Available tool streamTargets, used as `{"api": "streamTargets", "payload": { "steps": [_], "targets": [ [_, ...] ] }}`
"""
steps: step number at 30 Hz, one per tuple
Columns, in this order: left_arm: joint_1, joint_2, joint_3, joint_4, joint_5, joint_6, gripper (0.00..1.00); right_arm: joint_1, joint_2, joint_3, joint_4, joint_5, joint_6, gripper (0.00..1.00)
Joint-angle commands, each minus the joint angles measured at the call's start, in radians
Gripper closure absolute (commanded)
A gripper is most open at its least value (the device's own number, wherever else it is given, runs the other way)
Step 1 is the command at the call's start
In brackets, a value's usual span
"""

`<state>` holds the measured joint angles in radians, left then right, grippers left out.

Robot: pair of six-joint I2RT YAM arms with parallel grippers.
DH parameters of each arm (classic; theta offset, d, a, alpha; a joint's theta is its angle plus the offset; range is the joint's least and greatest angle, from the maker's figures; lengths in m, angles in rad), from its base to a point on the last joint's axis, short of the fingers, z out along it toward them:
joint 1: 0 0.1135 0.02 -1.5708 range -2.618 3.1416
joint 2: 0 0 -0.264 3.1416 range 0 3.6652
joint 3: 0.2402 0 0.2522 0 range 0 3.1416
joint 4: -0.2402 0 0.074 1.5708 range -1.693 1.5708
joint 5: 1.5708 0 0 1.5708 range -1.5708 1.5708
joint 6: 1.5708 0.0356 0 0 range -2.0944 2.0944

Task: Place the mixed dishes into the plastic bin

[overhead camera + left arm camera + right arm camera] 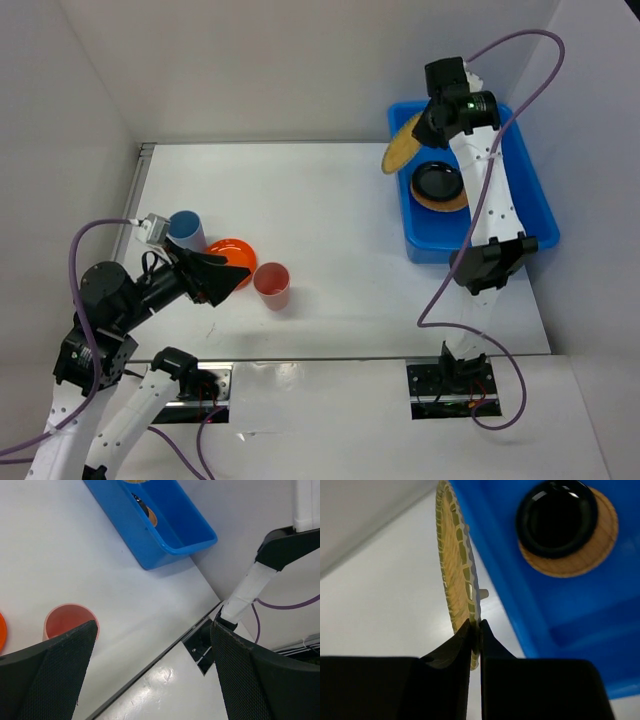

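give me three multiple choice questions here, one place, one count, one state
1. Where is the black plate? A on the table; B on the floor; C in the bin, on a tan plate.
2. How many cups stand on the table? A one; B two; C four.
3. The right jaws are: A shut on a woven plate; B open and empty; C shut on a cup.
Answers: C, stacked there in the top view; B, a pink cup and a blue cup; A, the wrist view shows its rim pinched.
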<state>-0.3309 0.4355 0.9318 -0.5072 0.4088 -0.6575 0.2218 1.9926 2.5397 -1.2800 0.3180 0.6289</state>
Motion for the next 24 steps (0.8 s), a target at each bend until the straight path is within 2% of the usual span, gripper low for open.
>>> {"api": "streamTargets", "payload": {
  "steps": [1,2,4,5,6,7,11,15,18,24],
  "targets": [
    [-0.003,0.006,-0.013,0.03,0.013,0.019,0.0,-0.071,-0.184,-0.158,0.069,0.035,-0.041,0.99],
    [-0.003,0.006,-0.013,0.03,0.013,0.019,0.0,-0.102,-0.225,-0.22,0.102,-0.008,-0.058,0.99],
    [-0.003,0.016,-0.013,0.03,0.013,0.019,0.0,-0.221,-0.365,-0.445,0.241,-0.084,-0.087,0.99],
    [-0.003,0.005,-0.022,0.03,0.013,0.019,0.0,-0.267,-0.408,-0.52,0.292,-0.179,-0.107,0.99],
    [-0.003,-0.004,-0.036,0.039,0.013,0.019,0.0,-0.354,-0.444,-0.659,0.386,-0.23,-0.116,0.99],
    [-0.003,-0.004,-0.036,0.05,0.013,0.019,0.0,-0.392,-0.501,-0.723,0.428,-0.275,-0.117,0.99],
    [-0.003,0.006,-0.047,0.05,0.025,0.01,0.0,-0.531,-0.538,-0.993,0.588,-0.468,-0.106,0.99],
    [-0.003,-0.003,-0.047,0.019,-0.002,0.029,0.0,-0.668,-0.534,-1.159,0.792,-0.682,-0.054,0.99],
    [-0.003,-0.003,-0.07,0.019,-0.015,0.038,0.0,-0.694,-0.462,-1.216,0.852,-0.767,-0.041,0.99],
    [-0.003,0.043,-0.079,-0.037,-0.06,0.079,0.0,-0.707,-0.371,-1.243,0.985,-0.746,-0.032,0.99]
  ]
}}
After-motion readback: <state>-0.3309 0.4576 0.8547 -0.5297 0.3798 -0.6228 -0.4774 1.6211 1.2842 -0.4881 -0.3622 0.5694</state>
